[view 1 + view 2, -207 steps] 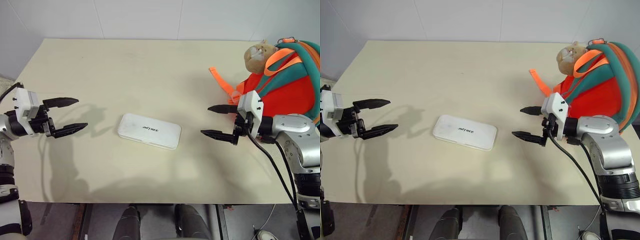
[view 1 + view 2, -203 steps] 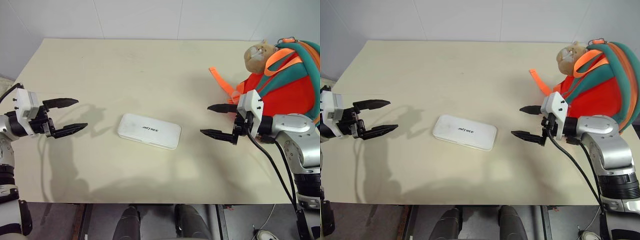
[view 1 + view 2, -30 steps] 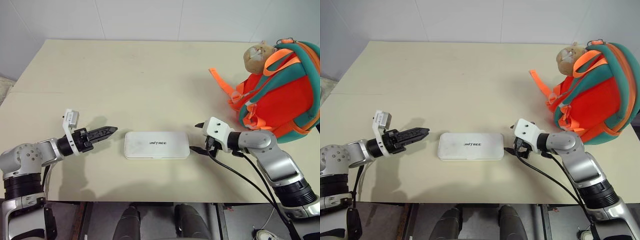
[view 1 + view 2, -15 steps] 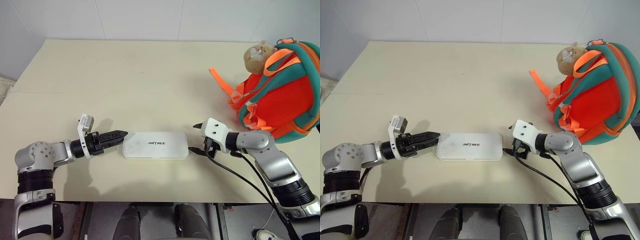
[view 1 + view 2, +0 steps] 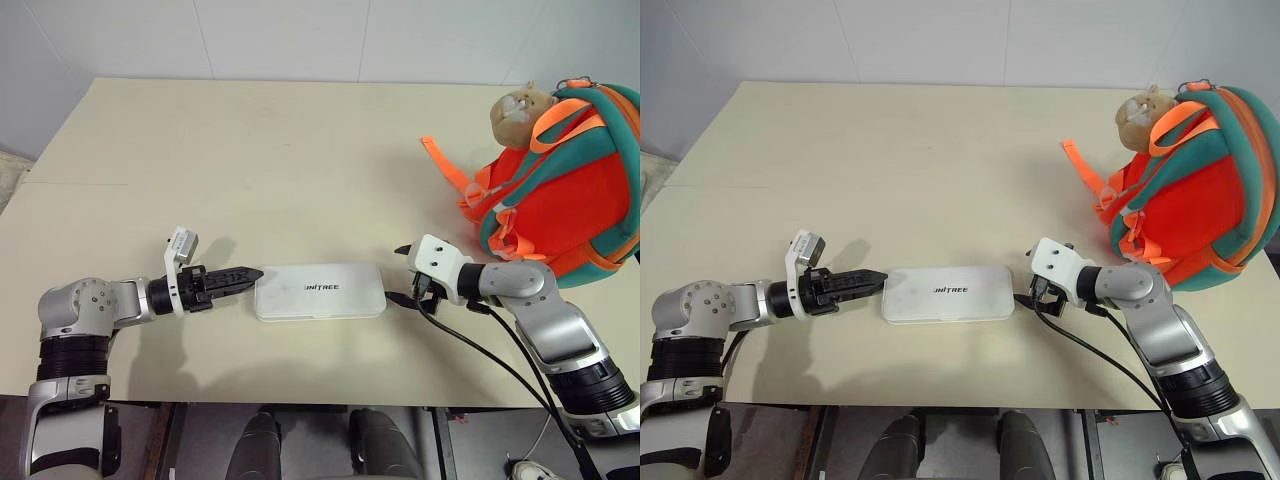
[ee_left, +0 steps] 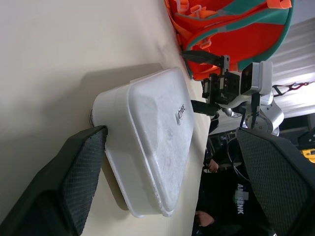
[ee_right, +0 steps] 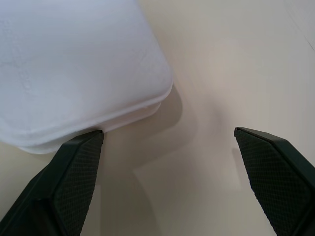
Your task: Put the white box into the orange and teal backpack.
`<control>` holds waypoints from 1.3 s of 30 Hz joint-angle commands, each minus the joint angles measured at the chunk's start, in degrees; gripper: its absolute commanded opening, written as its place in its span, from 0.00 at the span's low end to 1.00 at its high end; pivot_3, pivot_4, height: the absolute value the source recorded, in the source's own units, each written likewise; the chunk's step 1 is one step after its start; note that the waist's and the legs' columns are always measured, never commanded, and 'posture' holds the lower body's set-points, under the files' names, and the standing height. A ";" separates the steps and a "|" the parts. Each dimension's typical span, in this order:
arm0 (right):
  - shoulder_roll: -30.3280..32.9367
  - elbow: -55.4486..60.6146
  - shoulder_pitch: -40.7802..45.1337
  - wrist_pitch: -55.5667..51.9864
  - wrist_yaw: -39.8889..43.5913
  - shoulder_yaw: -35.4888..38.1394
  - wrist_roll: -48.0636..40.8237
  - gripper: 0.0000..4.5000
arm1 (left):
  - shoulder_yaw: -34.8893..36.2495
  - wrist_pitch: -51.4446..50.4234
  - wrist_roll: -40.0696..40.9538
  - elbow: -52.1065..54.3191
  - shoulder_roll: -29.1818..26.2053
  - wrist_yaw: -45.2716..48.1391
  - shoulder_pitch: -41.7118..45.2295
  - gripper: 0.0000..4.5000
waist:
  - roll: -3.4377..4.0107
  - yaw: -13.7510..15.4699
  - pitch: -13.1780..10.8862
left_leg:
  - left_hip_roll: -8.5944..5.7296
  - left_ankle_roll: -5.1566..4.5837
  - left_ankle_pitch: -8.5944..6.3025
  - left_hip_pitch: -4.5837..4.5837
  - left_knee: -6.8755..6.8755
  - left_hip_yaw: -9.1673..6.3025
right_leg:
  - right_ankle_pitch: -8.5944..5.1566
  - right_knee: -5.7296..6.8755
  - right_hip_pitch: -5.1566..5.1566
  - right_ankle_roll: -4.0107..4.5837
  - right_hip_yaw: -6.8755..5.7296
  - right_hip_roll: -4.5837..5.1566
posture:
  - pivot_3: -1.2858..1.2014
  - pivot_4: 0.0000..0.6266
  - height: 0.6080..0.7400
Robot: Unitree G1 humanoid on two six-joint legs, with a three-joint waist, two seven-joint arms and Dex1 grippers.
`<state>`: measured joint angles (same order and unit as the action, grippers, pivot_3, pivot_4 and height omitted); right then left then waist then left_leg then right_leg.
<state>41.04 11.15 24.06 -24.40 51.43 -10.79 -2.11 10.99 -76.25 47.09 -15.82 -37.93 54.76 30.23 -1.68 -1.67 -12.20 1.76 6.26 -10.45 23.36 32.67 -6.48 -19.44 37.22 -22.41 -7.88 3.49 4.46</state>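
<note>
The left gripper (image 5: pixel 248 273), spread wide, is now brought against the white box (image 5: pixel 320 291), which is shifted slightly toward the released right gripper (image 5: pixel 398 274).

The box (image 5: pixel 320 292) lies flat on the counter (image 5: pixel 280 160), near its front edge and about midway across, long side running left to right. The left gripper (image 5: pixel 238 276) is at the box's left end, its tips meeting that end, jaws spread wide with one finger (image 6: pixel 74 182) against the box's end wall. The right gripper (image 5: pixel 400 275) is at the box's right end, jaws wide, one finger (image 7: pixel 74 167) touching the corner there. The backpack (image 5: pixel 565 180) stands at the counter's right edge, behind and to the right of the box, well apart from it, with a plush animal (image 5: pixel 520 108) on its upper left side and a strap (image 5: pixel 445 165) trailing leftward onto the counter.
</note>
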 commanded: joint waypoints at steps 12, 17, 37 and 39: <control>-1.37 2.13 0.21 1.26 0.28 0.53 -1.27 1.00 | 2.82 -9.53 2.76 6.84 -1.54 -3.79 -1.05 0.99 | 0.00 -0.15 0.00 | 0.00 -0.01 -0.02 0.00 -0.05 0.00 | 0.00 -0.09 0.01 -0.01 0.00 0.00 | 0.52 0.24 1.00; -1.85 0.95 0.97 2.09 0.49 0.35 -1.11 1.00 | 4.37 -12.91 4.01 11.04 -1.37 -5.37 -2.43 0.99 | 0.00 -0.15 0.00 | 0.00 0.00 -0.02 0.00 -0.07 0.00 | 0.00 -0.11 0.01 -0.01 0.00 0.00 | 0.52 0.24 1.00; -2.85 0.23 1.44 3.31 1.37 -0.16 -0.78 1.00 | 11.95 -14.16 5.73 13.21 7.74 -11.27 -3.86 0.99 | 0.00 0.07 0.00 | 0.00 0.01 -0.03 0.00 -0.05 0.00 | 0.04 -0.19 0.05 -0.03 -0.01 0.01 | 0.52 0.24 1.00; -2.88 0.59 1.19 3.18 1.38 -0.13 -0.77 1.00 | 13.12 -14.76 6.52 13.98 9.32 -11.85 -3.77 0.99 | -0.01 0.07 0.00 | 0.00 0.01 -0.03 0.00 -0.03 0.00 | 0.06 -0.22 0.07 -0.05 -0.01 0.02 | 0.52 0.24 1.00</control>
<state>39.38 9.05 24.51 -22.54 52.11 -10.42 -1.33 24.61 -89.87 49.58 -4.68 -30.85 42.13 25.93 -1.69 -1.60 -12.19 1.75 6.28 -10.48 23.37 32.65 -6.48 -19.37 36.99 -22.33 -7.93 3.49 4.48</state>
